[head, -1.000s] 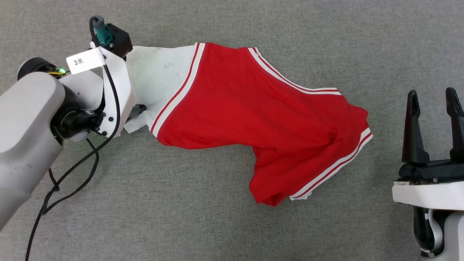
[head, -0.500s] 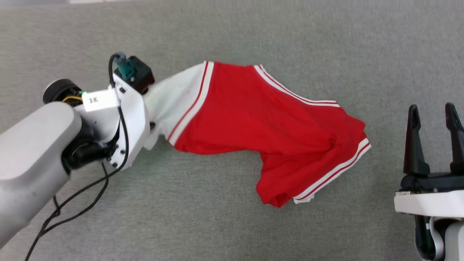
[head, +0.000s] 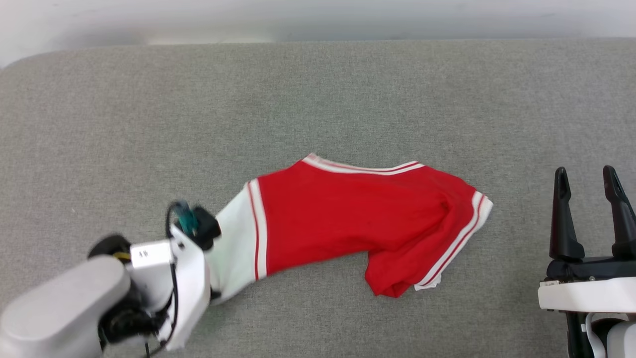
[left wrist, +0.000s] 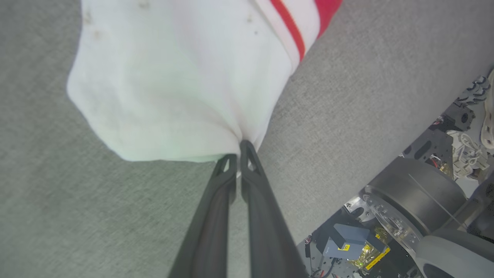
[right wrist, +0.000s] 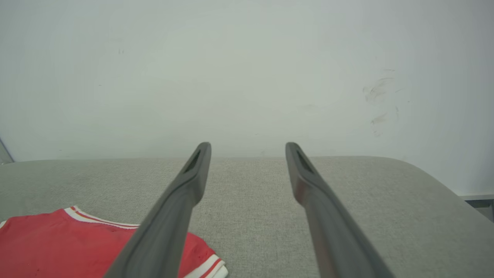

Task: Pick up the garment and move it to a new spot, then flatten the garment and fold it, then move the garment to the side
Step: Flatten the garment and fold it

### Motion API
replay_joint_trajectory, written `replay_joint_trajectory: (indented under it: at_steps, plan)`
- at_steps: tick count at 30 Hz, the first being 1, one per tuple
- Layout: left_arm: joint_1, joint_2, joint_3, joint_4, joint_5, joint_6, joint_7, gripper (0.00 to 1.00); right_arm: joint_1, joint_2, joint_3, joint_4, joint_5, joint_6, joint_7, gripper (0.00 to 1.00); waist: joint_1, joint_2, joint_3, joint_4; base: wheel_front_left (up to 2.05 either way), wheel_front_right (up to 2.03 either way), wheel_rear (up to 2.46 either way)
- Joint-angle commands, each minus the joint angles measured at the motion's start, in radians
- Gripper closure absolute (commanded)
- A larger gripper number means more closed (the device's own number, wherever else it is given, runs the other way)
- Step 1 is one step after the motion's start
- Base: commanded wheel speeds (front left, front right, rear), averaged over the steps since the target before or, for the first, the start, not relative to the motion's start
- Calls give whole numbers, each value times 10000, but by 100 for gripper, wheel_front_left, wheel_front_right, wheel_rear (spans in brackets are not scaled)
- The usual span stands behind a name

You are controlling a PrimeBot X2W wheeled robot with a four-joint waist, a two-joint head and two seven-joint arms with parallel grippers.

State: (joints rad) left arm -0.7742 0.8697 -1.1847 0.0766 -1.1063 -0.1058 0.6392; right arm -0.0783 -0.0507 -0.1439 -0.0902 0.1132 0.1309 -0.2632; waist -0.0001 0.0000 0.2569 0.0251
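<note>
Your left gripper (left wrist: 237, 152) is pinched shut on the white sleeve (left wrist: 173, 77) of the garment (head: 348, 219), a light, limp jersey lying crumpled mid-table (head: 318, 99) that will likely drape and drag, while your right gripper (head: 589, 181) stands open, free to take the far hem.

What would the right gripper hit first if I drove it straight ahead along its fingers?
Nothing close: the right gripper points over the grey fabric surface toward the white wall, likely the first thing met, though depth is unclear. The red jersey lies off to its left, outside that line.
</note>
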Motion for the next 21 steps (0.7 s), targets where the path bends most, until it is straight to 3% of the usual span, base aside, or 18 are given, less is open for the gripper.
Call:
replay_joint_trajectory:
  at_steps: [1, 2, 3, 4, 5, 11, 16, 21]
  plan:
    - [234, -69, -93, 15, -75, -4, -40, 100, 75, 10, -20, 12, -19, -3, -24, 0, 1, 0, -33, -18, 0, 0, 0]
    - [348, -122, -131, 49, -95, -5, -102, 100, 107, 12, -30, 18, -18, -3, -24, 0, 1, 0, -53, -24, 0, 0, 0]
    - [406, -160, -141, 88, -104, 10, -157, 89, 125, 12, -41, 27, -17, -3, -24, 0, 1, 0, -74, -28, 0, 0, 0]
    - [413, -174, -118, 117, -56, 34, -248, 11, 141, 12, -49, 37, -16, -3, -24, 0, 1, 0, -102, -29, 0, 0, 0]
    - [350, -170, -69, 153, 26, 62, -347, 0, 162, 12, -49, 47, -17, -3, -24, 0, 1, 0, -128, -31, 0, 0, 0]
    - [-6, 36, 241, -34, 109, 115, -568, 0, 220, 12, -144, 86, -2, -3, -24, 0, 1, 0, -355, -35, 0, 0, 0]
    - [-509, 683, 939, -513, -350, 408, -526, 0, 336, 12, -169, 96, 84, -3, -24, 0, 1, 0, -546, 10, 0, 0, 0]
    - [-1017, 928, 1482, -478, -758, 688, -346, 0, 256, 12, -133, 39, 85, -3, -24, 0, 1, 0, -503, 9, 0, 0, 0]
